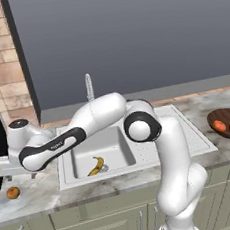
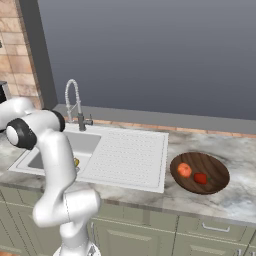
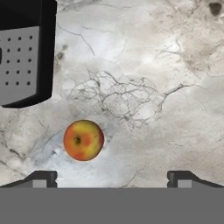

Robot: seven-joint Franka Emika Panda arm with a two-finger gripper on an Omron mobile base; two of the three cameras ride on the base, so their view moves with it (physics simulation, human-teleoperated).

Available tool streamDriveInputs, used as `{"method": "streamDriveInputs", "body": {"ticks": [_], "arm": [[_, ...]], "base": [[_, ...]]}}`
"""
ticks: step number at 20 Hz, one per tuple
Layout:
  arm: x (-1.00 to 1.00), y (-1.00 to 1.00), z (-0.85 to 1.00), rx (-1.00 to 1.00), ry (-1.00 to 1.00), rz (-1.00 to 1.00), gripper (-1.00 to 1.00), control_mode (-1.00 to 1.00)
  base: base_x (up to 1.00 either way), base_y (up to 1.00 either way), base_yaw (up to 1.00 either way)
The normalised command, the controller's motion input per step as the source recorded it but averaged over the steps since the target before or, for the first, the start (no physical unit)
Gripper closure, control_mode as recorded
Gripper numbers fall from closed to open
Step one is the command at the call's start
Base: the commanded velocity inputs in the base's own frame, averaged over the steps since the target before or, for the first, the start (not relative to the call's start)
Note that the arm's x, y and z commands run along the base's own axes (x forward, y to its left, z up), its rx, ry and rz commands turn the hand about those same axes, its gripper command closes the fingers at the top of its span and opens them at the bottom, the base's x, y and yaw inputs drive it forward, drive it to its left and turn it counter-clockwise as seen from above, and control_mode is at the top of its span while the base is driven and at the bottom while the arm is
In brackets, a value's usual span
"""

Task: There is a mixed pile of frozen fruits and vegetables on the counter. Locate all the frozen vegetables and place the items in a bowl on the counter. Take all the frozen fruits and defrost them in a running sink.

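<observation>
Vegetables sit in the bowl [image 2: 216, 186], banana [image 1: 96, 165] in the sink [image 1: 78, 177]. You're on the last fruit [image 3: 83, 140], lying on the table [image 3: 175, 109] left of the sink. Claw [image 3: 112, 178] spread, empty, above it. Next, I'd judge: shift left over it, descend, pinch.

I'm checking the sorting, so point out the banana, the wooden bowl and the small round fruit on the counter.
banana [image 1: 96, 165], left base view, middle of its curve.
wooden bowl [image 2: 215, 165], right base view, bare inner wall.
small round fruit [image 3: 83, 140], hand view, centre of its skin.
</observation>
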Motion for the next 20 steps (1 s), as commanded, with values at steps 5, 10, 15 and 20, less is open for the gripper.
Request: {"method": "streamDriveInputs", "body": {"ticks": [5, 10, 15, 20], "arm": [[0.0, 0.2, -0.01, -0.04, 0.01, 0.0, -1.0, -1.0], [0.01, 0.19, -0.03, -0.06, 0.0, 0.0, -1.0, -1.0], [0.04, 0.17, -0.07, -0.04, 0.0, 0.0, -1.0, -1.0], [0.08, 0.15, -0.12, -0.02, 0.0, 0.0, -1.0, -1.0]], "base": [[0.0, 0.0, 0.0], [0.0, 0.0, 0.0], [0.0, 0.0, 0.0], [0.0, 0.0, 0.0]]}}
